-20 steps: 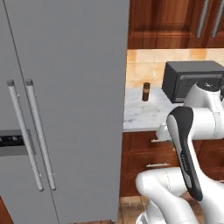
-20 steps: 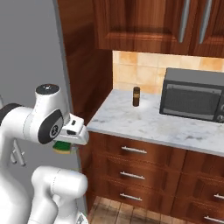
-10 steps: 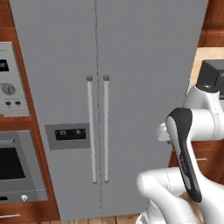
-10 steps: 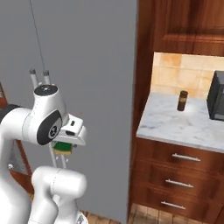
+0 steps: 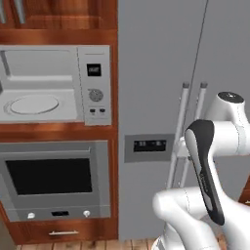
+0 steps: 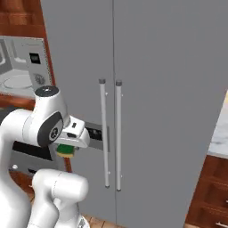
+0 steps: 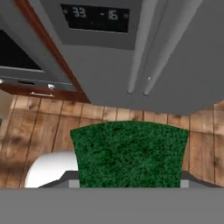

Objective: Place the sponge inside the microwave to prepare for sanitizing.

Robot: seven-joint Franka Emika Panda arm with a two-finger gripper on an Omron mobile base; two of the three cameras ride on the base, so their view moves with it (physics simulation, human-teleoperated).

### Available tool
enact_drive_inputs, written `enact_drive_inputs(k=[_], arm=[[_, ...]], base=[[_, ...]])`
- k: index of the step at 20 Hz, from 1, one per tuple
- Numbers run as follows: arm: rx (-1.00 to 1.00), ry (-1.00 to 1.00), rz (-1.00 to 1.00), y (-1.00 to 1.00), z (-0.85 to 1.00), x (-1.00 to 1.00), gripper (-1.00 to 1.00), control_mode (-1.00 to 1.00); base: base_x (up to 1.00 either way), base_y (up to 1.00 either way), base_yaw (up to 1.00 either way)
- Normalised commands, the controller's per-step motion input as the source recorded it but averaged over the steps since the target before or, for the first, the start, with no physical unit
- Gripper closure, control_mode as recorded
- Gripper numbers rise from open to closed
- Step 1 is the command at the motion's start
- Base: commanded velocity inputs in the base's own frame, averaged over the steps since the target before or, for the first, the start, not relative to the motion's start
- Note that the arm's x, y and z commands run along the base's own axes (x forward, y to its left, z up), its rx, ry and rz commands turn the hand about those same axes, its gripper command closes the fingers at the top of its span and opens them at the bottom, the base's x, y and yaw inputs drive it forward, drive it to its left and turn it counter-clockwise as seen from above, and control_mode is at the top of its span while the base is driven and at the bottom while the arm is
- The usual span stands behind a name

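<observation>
Green sponge (image 7: 130, 154) pinched in end effector (image 6: 66, 150), hanging under the white wrist in front of the grey fridge (image 6: 147, 89), near its dispenser panel (image 5: 149, 146). From the hand camera: sponge over wooden floor (image 7: 52, 122), fridge handles (image 7: 148, 48) ahead. Microwave (image 5: 56, 85) well off to the left, door open, round turntable (image 5: 34, 104) visible inside, button panel with dial (image 5: 95, 83) on its right side. Grey oven (image 5: 54, 180) with dark window directly below microwave. Sponge well apart from microwave.
</observation>
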Motion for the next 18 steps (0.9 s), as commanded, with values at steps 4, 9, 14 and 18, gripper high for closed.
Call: enact_drive_inputs(k=[4,9,14,18], arm=[[0.0,0.0,0.0,0.0,0.0,0.0,1.0,1.0],[0.0,0.0,0.0,0.0,0.0,0.0,1.0,1.0],[0.0,0.0,0.0,0.0,0.0,0.0,1.0,1.0],[0.0,0.0,0.0,0.0,0.0,0.0,1.0,1.0]], base=[[0.0,0.79,0.28],[0.05,0.71,0.31],[0.07,0.65,0.29],[0.14,0.58,0.23]])
